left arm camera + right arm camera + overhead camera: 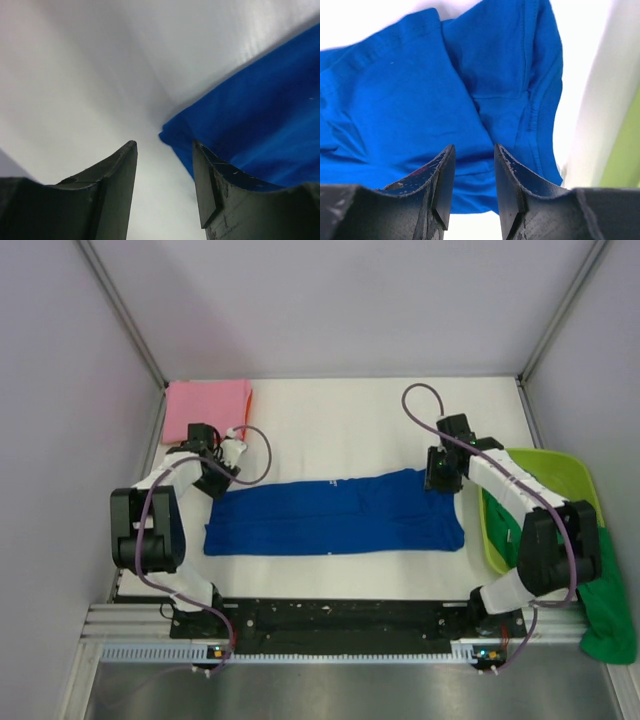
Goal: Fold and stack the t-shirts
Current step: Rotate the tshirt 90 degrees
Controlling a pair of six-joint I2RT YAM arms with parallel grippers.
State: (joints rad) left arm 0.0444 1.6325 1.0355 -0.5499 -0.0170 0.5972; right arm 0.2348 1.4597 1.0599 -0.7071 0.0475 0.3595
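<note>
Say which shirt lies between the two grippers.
The blue shirt, spread flat in the middle. The pink shirt sits folded at far left; the green shirt is near right, past the tub.

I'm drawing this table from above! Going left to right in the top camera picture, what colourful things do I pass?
pink t-shirt → blue t-shirt → lime-green tub → green t-shirt

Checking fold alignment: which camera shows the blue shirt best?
Top external: the whole blue shirt shows as one long strip, all edges visible. Left wrist catches only one corner of it. Right wrist shows one end up close, with seams and folds but no outline.
</note>
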